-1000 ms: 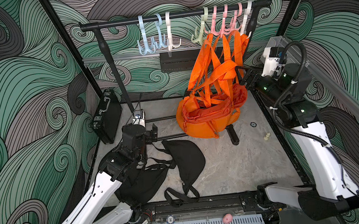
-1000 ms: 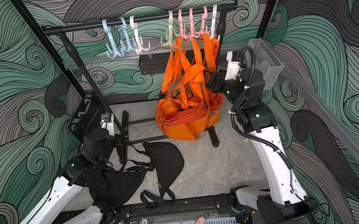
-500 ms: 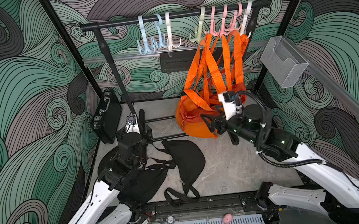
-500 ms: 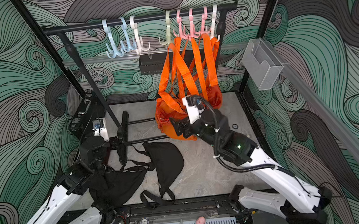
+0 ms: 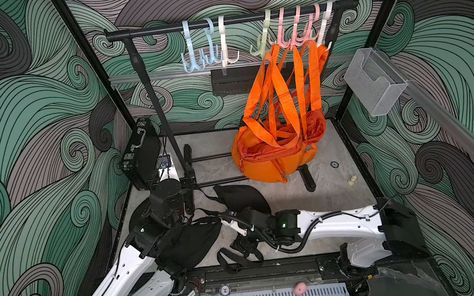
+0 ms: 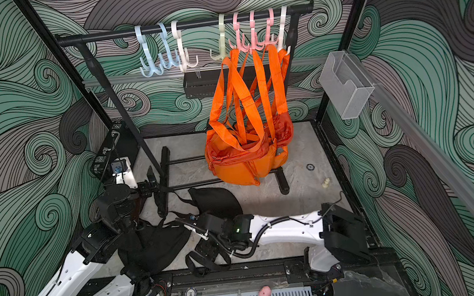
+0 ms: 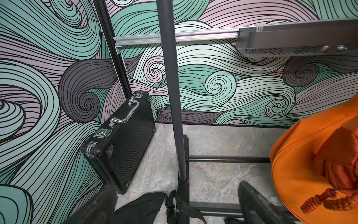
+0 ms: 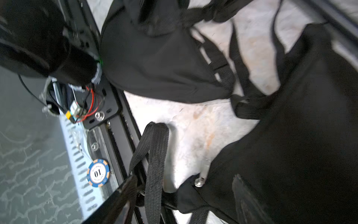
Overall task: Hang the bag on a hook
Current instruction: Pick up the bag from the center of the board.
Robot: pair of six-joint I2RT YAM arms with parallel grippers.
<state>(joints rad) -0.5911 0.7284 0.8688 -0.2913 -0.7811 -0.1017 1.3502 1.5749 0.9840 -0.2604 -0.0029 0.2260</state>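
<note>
1. The right arm has swung down from the rack to the front of the bench (image 5: pixel 340 201). Its right pincer (image 8: pixel 184 177) now hangs low with prongs spread either side of the strap loop (image 8: pixel 155 147), nothing pinched yet.
2. The black bag (image 5: pixel 241 197) lies flat on the bench, well below the free pale blue hooks (image 5: pixel 193 60). The orange bags (image 5: pixel 275 156) already hang from the pink ones.
3. The left pincer (image 7: pixel 176 186), barely shifted, sits spread wide and empty beside the rack post (image 7: pixel 174 97).
4. A fresh pick-up appears to be starting, and closing on the strap looks like the next step.
</note>
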